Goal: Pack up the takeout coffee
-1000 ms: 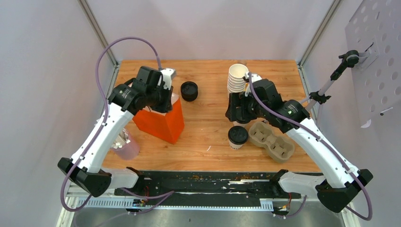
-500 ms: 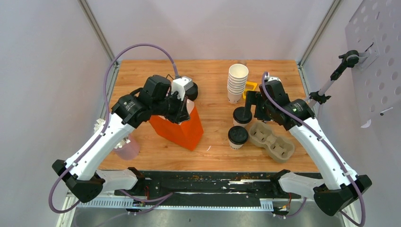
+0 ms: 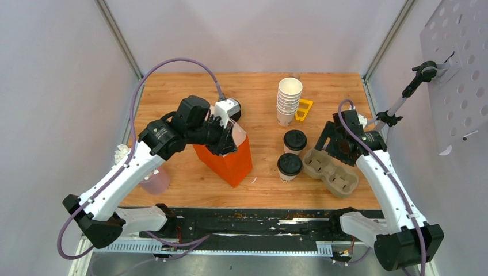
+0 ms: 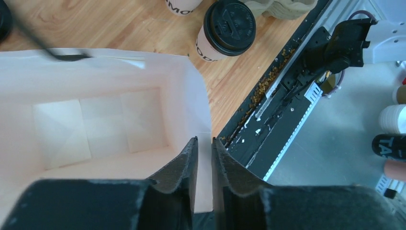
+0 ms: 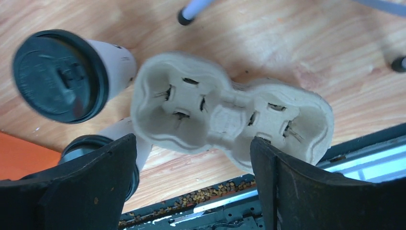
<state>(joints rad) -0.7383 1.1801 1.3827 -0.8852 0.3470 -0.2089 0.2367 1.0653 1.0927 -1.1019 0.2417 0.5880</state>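
Note:
Two white coffee cups with black lids stand mid-table, one farther (image 3: 294,140) and one nearer (image 3: 289,164). In the right wrist view they are the far cup (image 5: 60,74) and the near cup (image 5: 103,139), which is partly behind my finger. The orange paper bag (image 3: 230,161) stands open to their left. My left gripper (image 3: 228,137) is starting to open at the bag's rim (image 4: 203,120), and the white inside (image 4: 95,120) is empty. My right gripper (image 3: 334,146) is open and empty above the pulp cup carrier (image 3: 332,171), whose middle lies between the fingers (image 5: 192,141).
A tall stack of lidless white cups (image 3: 289,100) and a yellow piece (image 3: 304,109) stand at the back. A loose black lid (image 3: 235,109) lies behind the left gripper. A pink cup (image 3: 154,181) sits at the left front edge. A stand (image 3: 397,103) rises at the right.
My left gripper has dragged the bag right, towards the cups. My right gripper has let go of the far cup beside the near one and moved right over the carrier.

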